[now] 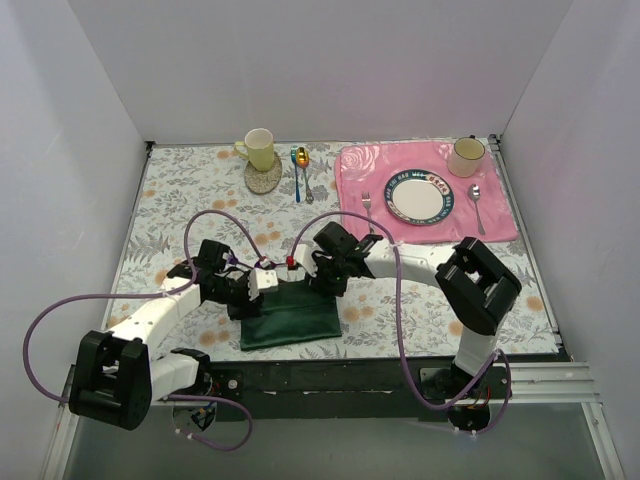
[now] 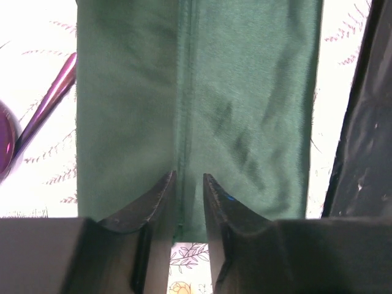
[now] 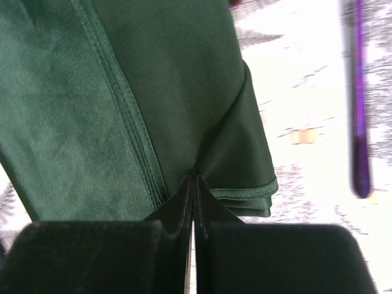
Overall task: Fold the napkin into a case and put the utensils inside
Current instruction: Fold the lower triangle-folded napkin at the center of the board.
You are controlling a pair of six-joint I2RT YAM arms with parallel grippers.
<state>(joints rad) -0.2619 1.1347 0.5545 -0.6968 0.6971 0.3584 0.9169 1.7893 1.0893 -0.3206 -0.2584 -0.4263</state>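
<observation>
**Fold in hand: square the hem first**

Napkin [image 1: 290,315] lies part-folded, front centre. Left gripper [image 2: 189,177] stands a sliver apart astride the hem, clamping nothing. Right gripper [image 3: 193,180] is pinched tight on a corner fold. Best to clamp left, then draw evenly. Purple spoon [image 2: 48,103] lies just beside.

L claw [image 1: 268,286], R claw [image 1: 318,282] at napkin [image 1: 293,320]
</observation>
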